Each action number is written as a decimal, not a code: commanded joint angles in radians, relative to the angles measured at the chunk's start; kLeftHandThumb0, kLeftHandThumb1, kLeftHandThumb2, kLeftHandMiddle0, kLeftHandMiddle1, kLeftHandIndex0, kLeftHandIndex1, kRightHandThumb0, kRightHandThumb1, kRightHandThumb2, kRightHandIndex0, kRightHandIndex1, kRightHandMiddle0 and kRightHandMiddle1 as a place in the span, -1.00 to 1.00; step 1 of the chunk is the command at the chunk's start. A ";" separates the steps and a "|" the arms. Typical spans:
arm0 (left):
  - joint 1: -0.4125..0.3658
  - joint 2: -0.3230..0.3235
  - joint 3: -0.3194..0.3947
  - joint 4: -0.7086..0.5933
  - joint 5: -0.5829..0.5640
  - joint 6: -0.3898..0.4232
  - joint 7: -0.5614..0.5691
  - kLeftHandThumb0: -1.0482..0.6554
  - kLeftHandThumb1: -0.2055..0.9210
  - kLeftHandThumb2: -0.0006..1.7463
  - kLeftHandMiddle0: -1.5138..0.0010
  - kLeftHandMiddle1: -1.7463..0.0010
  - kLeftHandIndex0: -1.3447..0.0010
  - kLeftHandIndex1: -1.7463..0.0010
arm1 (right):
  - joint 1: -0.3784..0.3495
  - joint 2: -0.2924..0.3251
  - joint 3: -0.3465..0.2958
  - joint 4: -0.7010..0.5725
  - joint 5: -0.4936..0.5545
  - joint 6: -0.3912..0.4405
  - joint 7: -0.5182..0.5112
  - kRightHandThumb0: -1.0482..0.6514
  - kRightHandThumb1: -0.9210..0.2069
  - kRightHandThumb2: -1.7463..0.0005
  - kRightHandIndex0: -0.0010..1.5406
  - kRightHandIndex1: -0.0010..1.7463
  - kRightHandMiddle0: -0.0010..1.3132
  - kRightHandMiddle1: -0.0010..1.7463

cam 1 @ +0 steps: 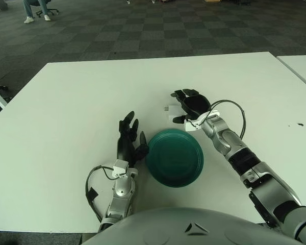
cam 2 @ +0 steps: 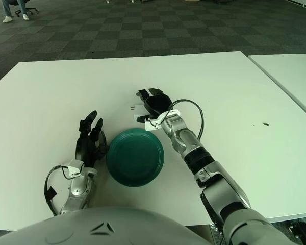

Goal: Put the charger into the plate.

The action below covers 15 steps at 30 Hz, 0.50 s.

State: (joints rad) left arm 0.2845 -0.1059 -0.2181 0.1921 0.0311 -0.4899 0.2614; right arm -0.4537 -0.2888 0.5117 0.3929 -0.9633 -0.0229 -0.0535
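Note:
A small white charger (cam 1: 169, 109) lies on the white table (cam 1: 81, 102), just beyond the far rim of a round dark green plate (cam 1: 174, 157). My right hand (cam 1: 177, 107) has reached over from the right. Its black fingers (cam 1: 178, 94) arch over the charger's far side and the thumb sits on the near side. The hand is open, straddling the charger without closing on it, and it hides the charger's right part. My left hand (cam 1: 128, 140) shows just left of the plate, fingers spread and pointing away from me, holding nothing.
A second white table (cam 1: 302, 65) adjoins at the far right. A small dark speck (cam 1: 299, 124) marks the tabletop on the right. Checkered carpet (cam 1: 143, 30) lies beyond the table's far edge, with a seated person's feet (cam 1: 36, 18) at the top left.

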 commanded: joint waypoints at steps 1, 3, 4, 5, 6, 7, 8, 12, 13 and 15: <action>0.056 -0.056 -0.001 0.169 0.028 0.012 0.024 -0.76 1.00 0.06 0.51 1.00 1.00 0.10 | -0.051 0.001 0.016 0.027 0.006 -0.005 0.021 -0.59 -1.00 0.37 -0.66 -0.99 -1.00 -0.32; 0.056 -0.055 -0.004 0.171 0.034 0.010 0.032 -0.76 1.00 0.06 0.52 1.00 1.00 0.11 | -0.058 0.002 0.018 0.037 0.008 -0.007 0.026 -0.59 -1.00 0.37 -0.66 -0.99 -1.00 -0.31; 0.055 -0.055 -0.005 0.171 0.036 0.010 0.036 -0.77 1.00 0.06 0.52 1.00 1.00 0.12 | -0.062 0.003 0.019 0.041 0.009 -0.009 0.029 -0.59 -1.00 0.37 -0.66 -0.99 -1.00 -0.31; 0.055 -0.054 -0.006 0.170 0.038 0.012 0.039 -0.77 1.00 0.06 0.52 1.00 1.00 0.12 | -0.067 0.004 0.021 0.046 0.010 -0.010 0.031 -0.59 -1.00 0.37 -0.66 -0.99 -1.00 -0.32; 0.055 -0.053 -0.007 0.169 0.040 0.013 0.042 -0.77 1.00 0.06 0.52 1.00 1.00 0.13 | -0.070 0.004 0.022 0.050 0.011 -0.011 0.033 -0.60 -1.00 0.37 -0.66 -0.99 -1.00 -0.32; 0.054 -0.053 -0.008 0.169 0.044 0.011 0.047 -0.78 1.00 0.07 0.52 1.00 1.00 0.13 | -0.077 0.006 0.025 0.057 0.011 -0.013 0.035 -0.60 -1.00 0.37 -0.66 -0.99 -1.00 -0.32; 0.054 -0.052 -0.010 0.169 0.047 0.009 0.052 -0.78 1.00 0.07 0.52 1.00 1.00 0.13 | -0.082 0.007 0.027 0.062 0.011 -0.014 0.037 -0.60 -1.00 0.37 -0.65 -0.99 -1.00 -0.32; 0.052 -0.051 -0.018 0.171 0.064 0.002 0.072 -0.80 1.00 0.07 0.53 1.00 1.00 0.15 | -0.099 0.012 0.036 0.085 0.011 -0.019 0.038 -0.59 -1.00 0.38 -0.64 -0.99 -1.00 -0.32; 0.052 -0.051 -0.020 0.171 0.070 0.000 0.079 -0.81 1.00 0.07 0.54 1.00 1.00 0.16 | -0.105 0.017 0.040 0.098 0.010 -0.020 0.036 -0.59 -1.00 0.38 -0.64 -0.99 -1.00 -0.33; 0.049 -0.050 -0.024 0.170 0.077 0.000 0.089 -0.82 1.00 0.08 0.54 1.00 1.00 0.18 | -0.112 0.020 0.046 0.111 0.009 -0.021 0.038 -0.59 -1.00 0.38 -0.63 -0.99 -1.00 -0.34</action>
State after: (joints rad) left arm 0.2760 -0.1057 -0.2292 0.1978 0.0531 -0.4945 0.3248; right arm -0.5181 -0.2798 0.5455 0.4751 -0.9626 -0.0360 -0.0227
